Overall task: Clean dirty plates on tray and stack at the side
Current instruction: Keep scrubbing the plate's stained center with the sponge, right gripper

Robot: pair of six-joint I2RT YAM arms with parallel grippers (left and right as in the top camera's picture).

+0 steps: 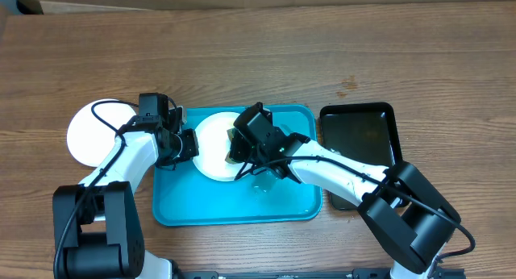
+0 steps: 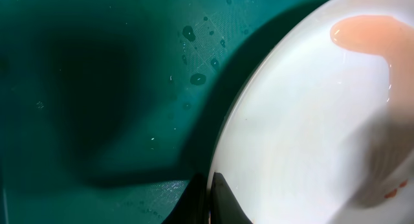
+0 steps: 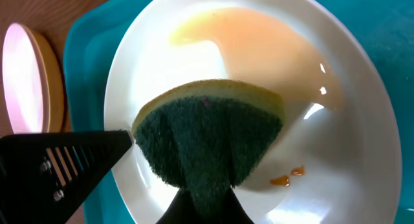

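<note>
A white plate (image 1: 211, 147) lies in the turquoise tray (image 1: 234, 208). It shows a pale orange film and small brown smears (image 3: 284, 179). My left gripper (image 1: 187, 144) is shut on the plate's left rim (image 2: 210, 191). My right gripper (image 1: 239, 146) is shut on the green-yellow sponge (image 3: 210, 136) and presses it onto the plate (image 3: 336, 153). A second white plate (image 1: 90, 134) lies on the table left of the tray, seen also in the right wrist view (image 3: 26, 75). The yellow-green rimmed plate is out of view.
A glossy black tray (image 1: 363, 142) stands right of the turquoise tray. Water drops (image 2: 197, 78) lie on the tray floor. A cardboard box edge (image 1: 24, 1) is at the far left corner.
</note>
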